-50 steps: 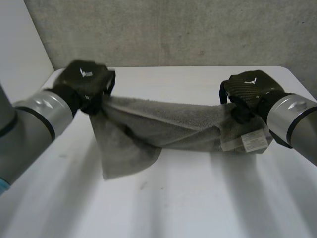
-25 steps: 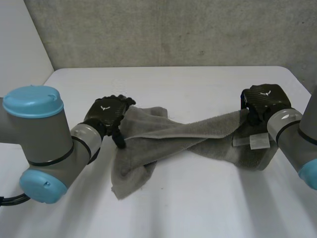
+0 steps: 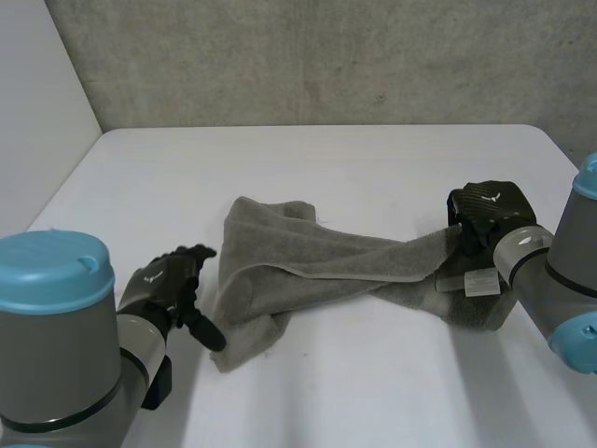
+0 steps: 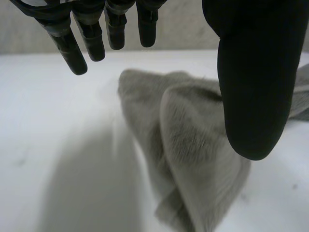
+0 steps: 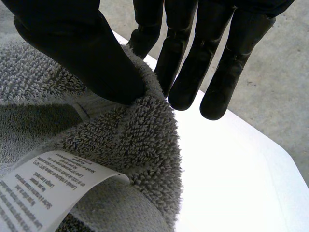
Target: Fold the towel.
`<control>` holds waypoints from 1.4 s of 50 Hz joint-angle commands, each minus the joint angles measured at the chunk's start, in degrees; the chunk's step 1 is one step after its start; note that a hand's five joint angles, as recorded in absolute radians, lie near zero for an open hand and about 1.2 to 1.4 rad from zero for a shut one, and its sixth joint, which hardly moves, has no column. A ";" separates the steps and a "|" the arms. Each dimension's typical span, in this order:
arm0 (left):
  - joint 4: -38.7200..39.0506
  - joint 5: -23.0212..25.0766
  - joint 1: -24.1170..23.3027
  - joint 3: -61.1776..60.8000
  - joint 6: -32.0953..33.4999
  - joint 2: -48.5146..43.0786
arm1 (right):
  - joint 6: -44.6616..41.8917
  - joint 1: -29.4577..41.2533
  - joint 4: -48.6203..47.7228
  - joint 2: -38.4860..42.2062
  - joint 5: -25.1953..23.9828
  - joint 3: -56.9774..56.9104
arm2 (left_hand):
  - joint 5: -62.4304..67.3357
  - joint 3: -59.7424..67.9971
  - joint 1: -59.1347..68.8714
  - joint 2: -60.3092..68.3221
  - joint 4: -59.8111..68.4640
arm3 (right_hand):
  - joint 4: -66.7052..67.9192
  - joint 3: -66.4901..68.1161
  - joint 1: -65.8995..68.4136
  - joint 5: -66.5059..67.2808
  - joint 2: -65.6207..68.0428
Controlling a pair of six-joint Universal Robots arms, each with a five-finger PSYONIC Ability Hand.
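The rumpled grey terry towel [image 3: 317,257] is lying twisted across the middle of the white table [image 3: 354,159], with a flap doubled over at centre-left. At lower left, the black left hand [image 3: 173,285] is hovering just beside the cloth, fingers spread and holding nothing. At right, the black right hand [image 3: 485,210] is pinching the towel's end between thumb and fingers, near the white care label [image 3: 480,283]. The fold looks barely begun. Next, the left hand likely needs to take a free corner so both can draw the cloth flat.
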 commanded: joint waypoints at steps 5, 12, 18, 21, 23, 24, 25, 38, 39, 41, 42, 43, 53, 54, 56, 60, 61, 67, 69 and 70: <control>-5.11 0.09 1.08 1.16 -9.15 -6.85 | 0.00 0.04 -0.19 -0.02 -0.04 0.96 | 5.12 5.64 5.57 5.78 5.65 | 10.25 10.40 0.44 10.61 10.43; -5.11 3.60 1.08 2.29 -10.99 -10.10 | -0.09 0.13 -1.06 -0.02 -0.04 1.58 | 21.39 21.92 21.84 22.05 21.92 | 10.25 10.40 0.44 10.61 10.43; -4.93 5.10 1.08 3.26 -11.87 -11.51 | -0.09 0.13 -1.42 0.07 -0.04 1.58 | 40.78 41.31 41.23 41.44 41.31 | 10.25 10.40 0.44 10.61 10.43; -4.67 5.37 0.99 4.32 -12.31 -12.56 | -0.09 0.13 -1.50 0.07 -0.04 1.58 | 47.17 47.70 47.62 47.83 47.70 | 10.25 10.40 0.44 10.61 10.43; -4.67 5.37 0.90 5.46 -12.66 -13.87 | -0.17 0.13 -1.68 0.07 -0.04 1.58 | 48.34 48.87 48.79 49.00 48.87 | 10.25 10.40 0.44 10.61 10.43; -4.67 5.37 0.90 5.46 -12.66 -13.88 | -0.17 0.13 -1.85 0.07 0.05 1.58 | 48.35 48.88 48.80 49.01 48.88 | 10.25 10.40 0.44 10.61 10.43; -4.67 5.37 0.90 6.07 -12.84 -14.49 | -0.26 0.13 -2.03 0.07 -0.03 1.58 | 51.18 51.71 51.63 51.84 51.71 | 10.25 10.40 0.44 10.61 10.43; -4.23 4.93 4.51 8.10 -12.93 -10.63 | -0.61 -0.40 -1.94 -0.80 0.23 0.35 | 68.18 68.70 68.63 68.83 68.71 | 10.25 10.40 0.44 10.61 10.43; -4.23 4.93 5.90 8.27 -12.32 -8.54 | -0.61 -0.83 -1.86 -1.07 0.23 -0.17 | 68.18 68.70 68.63 68.83 68.71 | 10.25 10.40 0.44 10.61 10.43; -4.14 5.01 7.30 8.62 -11.88 -6.43 | -0.70 -1.36 -1.51 -1.68 0.05 -0.79 | 68.18 68.70 68.63 68.83 68.71 | 10.25 10.40 0.44 10.61 10.43; -3.97 5.19 8.54 9.32 -11.61 -4.24 | -0.70 -1.37 -1.50 -1.69 0.05 -0.79 | 68.18 68.70 68.63 68.83 68.71 | 10.25 10.40 0.44 10.61 10.43; -3.97 5.19 8.55 9.33 -11.61 -4.21 | -0.88 -1.71 -0.98 -2.73 0.05 -1.58 | 68.18 68.70 68.63 68.83 68.71 | 10.25 10.40 0.44 10.61 10.43; -5.28 10.10 14.79 14.34 13.31 6.07 | -2.99 -4.35 6.93 -8.81 -0.65 -5.80 | 68.18 68.70 68.63 68.83 68.71 | 10.25 10.40 0.44 10.61 10.43; -5.29 10.11 14.79 14.34 13.35 6.07 | -3.60 -4.35 8.06 -9.07 -0.74 -6.41 | 68.18 68.70 68.63 68.83 68.71 | 10.25 10.40 0.44 10.61 10.43; -6.51 11.08 14.96 15.47 20.79 7.29 | -4.39 -4.27 9.31 -9.24 -0.74 -7.12 | 68.18 68.70 68.63 68.83 68.71 | 10.25 10.40 0.44 10.61 10.43; -8.45 11.34 14.96 17.41 26.01 8.97 | -8.24 -4.09 15.87 -11.87 -1.79 -9.75 | 68.18 68.70 68.63 68.83 68.71 | 10.25 10.40 0.44 10.61 10.43; -10.10 11.43 15.05 18.55 28.36 9.58 | -8.26 -4.09 15.90 -11.88 -1.79 -9.76 | 68.18 68.70 68.63 68.83 68.71 | 10.25 10.40 0.44 10.61 10.43; -17.23 11.52 14.96 20.93 38.29 9.68 | -16.35 -4.27 26.36 -14.25 -6.01 -11.60 | 68.18 68.70 68.63 68.83 68.71 | 10.25 10.40 0.44 10.61 10.43; -18.02 11.52 14.88 20.32 40.49 8.98 | -19.93 -3.92 30.30 -12.94 -7.33 -11.52 | 68.18 68.70 68.63 68.83 68.71 | 10.25 10.40 0.44 10.61 10.43; -18.03 11.52 14.88 20.32 40.51 8.97 | -19.95 -3.92 30.31 -12.94 -7.33 -11.52 | 68.18 68.70 68.63 68.83 68.71 | 10.25 10.40 0.44 10.61 10.43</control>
